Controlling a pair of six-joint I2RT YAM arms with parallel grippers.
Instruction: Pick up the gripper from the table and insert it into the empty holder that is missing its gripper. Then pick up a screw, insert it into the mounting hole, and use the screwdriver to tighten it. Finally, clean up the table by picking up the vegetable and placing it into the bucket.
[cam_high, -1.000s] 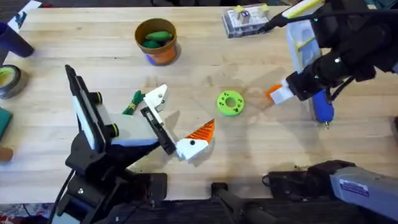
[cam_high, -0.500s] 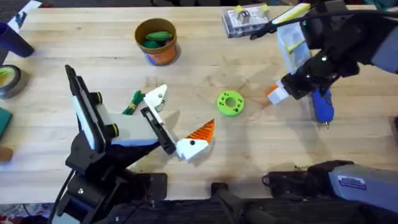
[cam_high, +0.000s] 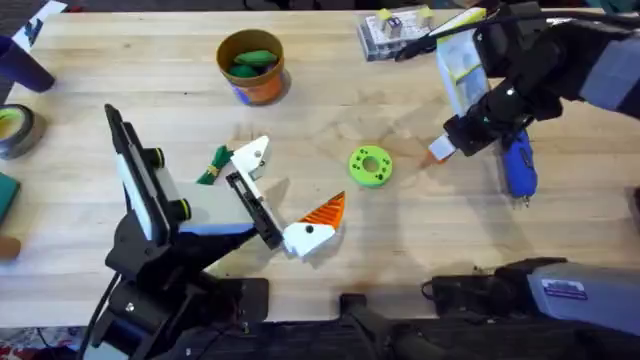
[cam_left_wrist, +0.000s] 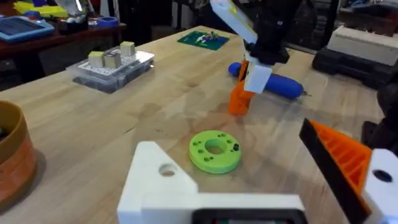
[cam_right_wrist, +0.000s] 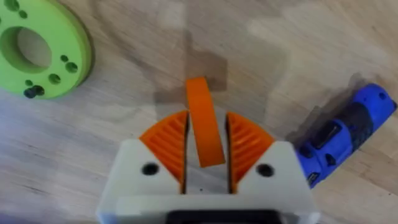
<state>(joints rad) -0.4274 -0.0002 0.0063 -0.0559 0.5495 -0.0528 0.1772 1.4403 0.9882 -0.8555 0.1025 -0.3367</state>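
My right gripper (cam_high: 455, 140) is closing on the gripper (cam_high: 438, 151), an orange ribbed finger on a white base. It is still on the table, between my orange pads (cam_right_wrist: 166, 142) in the right wrist view. The blue screwdriver (cam_high: 518, 168) lies just to its right. My left gripper (cam_high: 285, 192) is the black rail, standing open. The bare white empty holder (cam_high: 250, 155) is at one end and a fitted orange finger (cam_high: 324, 211) at the other. The mounting hole (cam_left_wrist: 166, 169) faces up. The dark green vegetable (cam_high: 212, 166) lies beside the holder. The orange bucket (cam_high: 250, 66) holds green pods.
A green ring with holes (cam_high: 370, 166) lies between the two grippers. A clear parts box (cam_high: 395, 30) sits at the back edge. At the far left are a dark blue cup (cam_high: 20, 62) and a tape roll (cam_high: 14, 130).
My right arm has shifted a little to the left with the orange finger between its pads. The left arm and the rail have not moved.
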